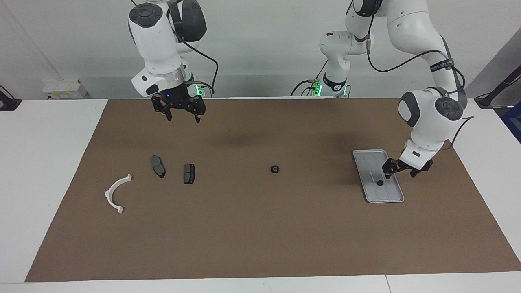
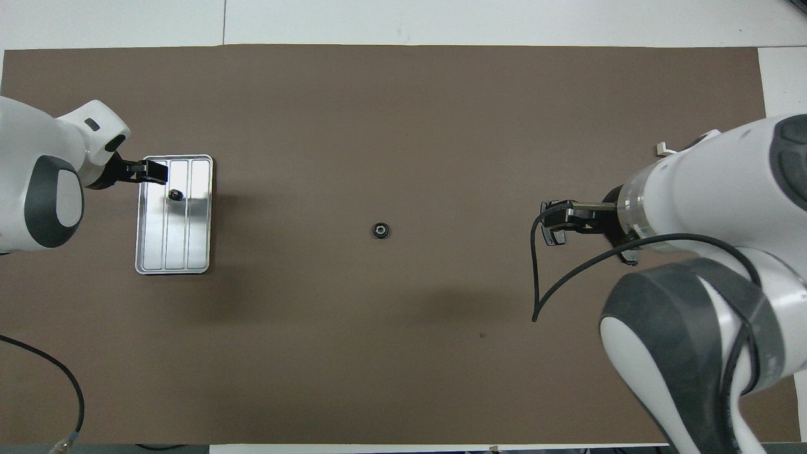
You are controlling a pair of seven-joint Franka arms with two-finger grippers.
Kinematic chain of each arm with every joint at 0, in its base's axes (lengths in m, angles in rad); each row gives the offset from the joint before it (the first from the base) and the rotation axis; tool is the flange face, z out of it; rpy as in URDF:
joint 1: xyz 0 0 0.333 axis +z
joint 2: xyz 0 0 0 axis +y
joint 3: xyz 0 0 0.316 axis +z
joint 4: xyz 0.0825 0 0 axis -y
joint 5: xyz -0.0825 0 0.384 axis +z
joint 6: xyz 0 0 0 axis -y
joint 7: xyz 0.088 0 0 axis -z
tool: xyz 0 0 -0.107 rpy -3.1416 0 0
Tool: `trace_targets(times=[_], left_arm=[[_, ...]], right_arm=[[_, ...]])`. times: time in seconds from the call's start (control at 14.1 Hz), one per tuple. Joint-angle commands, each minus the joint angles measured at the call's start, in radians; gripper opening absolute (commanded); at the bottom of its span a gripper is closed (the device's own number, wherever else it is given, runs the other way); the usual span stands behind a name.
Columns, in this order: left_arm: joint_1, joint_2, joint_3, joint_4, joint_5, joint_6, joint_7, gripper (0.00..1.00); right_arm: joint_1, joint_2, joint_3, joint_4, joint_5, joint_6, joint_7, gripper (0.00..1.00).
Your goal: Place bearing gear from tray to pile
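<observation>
Bearing gear [image 1: 380, 182] in tray [image 1: 368, 158]; second gear [image 1: 275, 169] on mat.

**Colours and patterns on the tabletop**

Tabletop [image 1: 49, 171]: white, overlaid by a plain brown mat [image 1: 260, 228]. Tray [image 1: 368, 160]: silver-grey metal, lengthwise ribs, glossy glare in the overhead view. Bearing gear on tray [image 1: 380, 182]: black. Second bearing gear at mat centre [image 1: 275, 169]: black, lighter ring inside. Brake pads [image 1: 158, 166] [image 1: 189, 173]: dark grey. Plastic arc [image 1: 116, 194]: white. Arms white with dark grey joints; left gripper [image 1: 401, 170] and right gripper [image 1: 182, 112] black.
</observation>
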Motion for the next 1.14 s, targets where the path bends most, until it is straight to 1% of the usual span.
trace_targets(times=[0.0, 0.21, 0.43, 0.5, 0.64, 0.71, 0.85, 0.92, 1.06], left_arm=[[-0.014, 0.029, 0.002, -0.024, -0.031, 0.066, 0.01, 1.0], [-0.013, 0.035, 0.002, -0.038, -0.031, 0.086, 0.011, 1.0], [-0.005, 0.033, -0.001, -0.068, -0.033, 0.103, 0.016, 1.0], [-0.005, 0.032, -0.003, -0.071, -0.036, 0.101, 0.016, 1.0], [-0.008, 0.032, -0.004, -0.078, -0.088, 0.104, 0.019, 0.99], [-0.005, 0.032, -0.006, -0.081, -0.094, 0.109, 0.019, 0.99], [-0.004, 0.032, -0.007, -0.088, -0.095, 0.109, 0.023, 0.98], [-0.004, 0.032, -0.007, -0.091, -0.1, 0.111, 0.025, 0.97], [-0.005, 0.036, -0.006, -0.102, -0.106, 0.141, 0.048, 0.97]], right_arm=[[0.08, 0.052, 0.0, -0.016, -0.009, 0.076, 0.162, 1.0], [0.176, 0.141, 0.0, -0.008, -0.009, 0.165, 0.359, 1.0], [0.251, 0.23, 0.0, 0.013, -0.009, 0.244, 0.514, 1.0], [0.268, 0.263, 0.0, 0.035, -0.008, 0.255, 0.549, 1.0], [0.301, 0.33, 0.0, 0.097, -0.006, 0.262, 0.621, 1.0], [0.314, 0.361, 0.0, 0.128, -0.004, 0.276, 0.648, 1.0], [0.326, 0.396, 0.0, 0.148, -0.009, 0.304, 0.669, 1.0], [0.349, 0.424, 0.0, 0.174, -0.006, 0.301, 0.672, 1.0], [0.378, 0.509, -0.001, 0.249, -0.018, 0.298, 0.732, 1.0]])
